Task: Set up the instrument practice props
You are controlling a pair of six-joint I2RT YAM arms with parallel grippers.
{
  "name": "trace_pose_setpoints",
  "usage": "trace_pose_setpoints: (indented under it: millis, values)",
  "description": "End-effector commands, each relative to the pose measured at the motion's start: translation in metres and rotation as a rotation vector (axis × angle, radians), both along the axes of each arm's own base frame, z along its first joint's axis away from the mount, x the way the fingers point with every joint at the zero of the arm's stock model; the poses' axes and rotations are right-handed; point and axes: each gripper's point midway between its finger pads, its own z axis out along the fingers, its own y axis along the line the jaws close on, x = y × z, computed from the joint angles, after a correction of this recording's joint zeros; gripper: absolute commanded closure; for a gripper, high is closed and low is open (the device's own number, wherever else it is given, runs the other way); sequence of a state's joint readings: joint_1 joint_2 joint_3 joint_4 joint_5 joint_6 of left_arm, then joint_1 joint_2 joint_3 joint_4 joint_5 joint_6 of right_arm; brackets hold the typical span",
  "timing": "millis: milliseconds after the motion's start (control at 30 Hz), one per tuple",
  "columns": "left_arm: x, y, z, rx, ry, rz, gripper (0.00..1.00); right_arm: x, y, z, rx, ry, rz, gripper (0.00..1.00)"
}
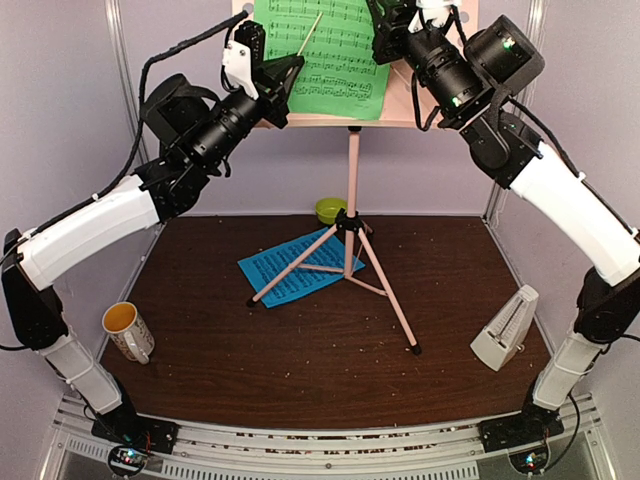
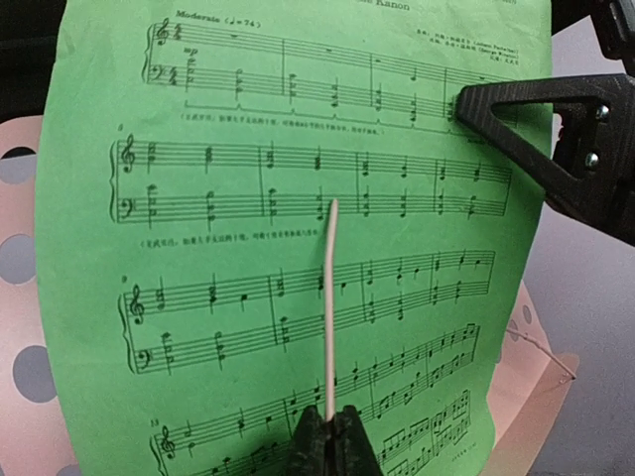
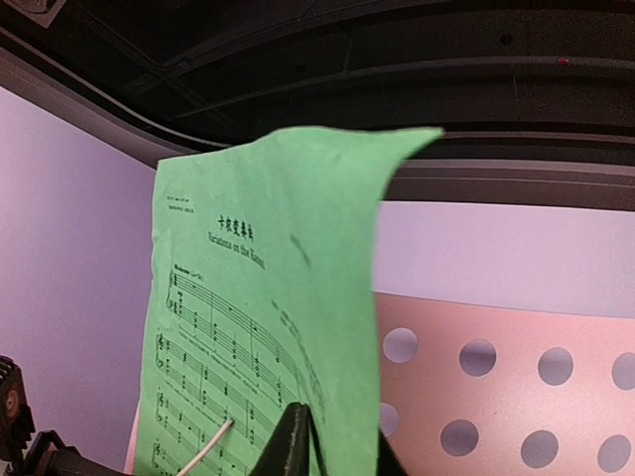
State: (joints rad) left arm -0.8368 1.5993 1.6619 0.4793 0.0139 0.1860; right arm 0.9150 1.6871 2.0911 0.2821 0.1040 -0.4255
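The pink music stand (image 1: 352,170) stands mid-table, its perforated desk (image 1: 410,100) at the top of the view. The green music sheet (image 1: 330,50) lies against the desk. My left gripper (image 1: 293,68) is shut on a thin pale rod (image 2: 329,297) that reaches up across the sheet's face (image 2: 248,248). My right gripper (image 1: 388,40) is shut on the green sheet's right edge (image 3: 298,297), one finger in front and one behind. The blue music sheet (image 1: 285,272) lies flat under the tripod legs. The pale metronome (image 1: 505,330) stands at the right.
A white mug (image 1: 128,330) with an orange inside stands at the near left. A lime-green bowl (image 1: 330,210) sits behind the stand. The tripod legs (image 1: 390,295) spread over the table's middle. Purple walls close in the back and sides.
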Motion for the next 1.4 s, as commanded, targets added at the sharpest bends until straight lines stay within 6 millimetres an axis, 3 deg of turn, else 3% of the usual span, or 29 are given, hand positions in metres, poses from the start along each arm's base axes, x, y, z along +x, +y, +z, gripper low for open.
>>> trace_pose_setpoints:
  millis: [0,67,233,333,433,733,967,1167,1233,1367]
  values:
    - [-0.023,0.018,0.031,-0.070,-0.099,-0.018,1.00,-0.006,-0.001,0.011,0.015,-0.052,0.025,0.76]
    - [-0.023,0.019,0.032,-0.072,-0.101,-0.017,1.00,-0.004,-0.002,0.011,0.022,-0.050,0.024,0.67]
    - [-0.022,0.019,0.031,-0.072,-0.098,-0.010,1.00,0.000,-0.005,0.008,0.033,-0.031,0.019,0.58]
    - [-0.021,0.019,0.030,-0.074,-0.096,-0.007,1.00,0.001,-0.010,0.007,0.048,-0.018,0.006,0.48]
    - [-0.020,0.018,0.029,-0.076,-0.092,-0.007,1.00,0.002,-0.017,0.007,0.061,-0.005,-0.015,0.47]
    - [-0.021,0.019,0.030,-0.079,-0.093,-0.007,1.00,0.007,-0.012,-0.006,0.054,0.013,-0.001,0.74]
    - [-0.022,0.019,0.030,-0.077,-0.097,-0.010,1.00,0.004,0.000,-0.004,0.040,-0.006,0.050,0.99]
    - [-0.023,0.020,0.030,-0.075,-0.100,-0.010,1.00,0.008,0.017,-0.012,0.001,-0.012,0.095,1.00]
    - [-0.024,0.020,0.030,-0.075,-0.102,-0.011,1.00,0.004,0.014,-0.003,0.013,-0.029,0.103,1.00]
    - [-0.024,0.020,0.030,-0.076,-0.101,-0.011,1.00,0.005,0.022,-0.006,-0.009,-0.036,0.122,1.00]
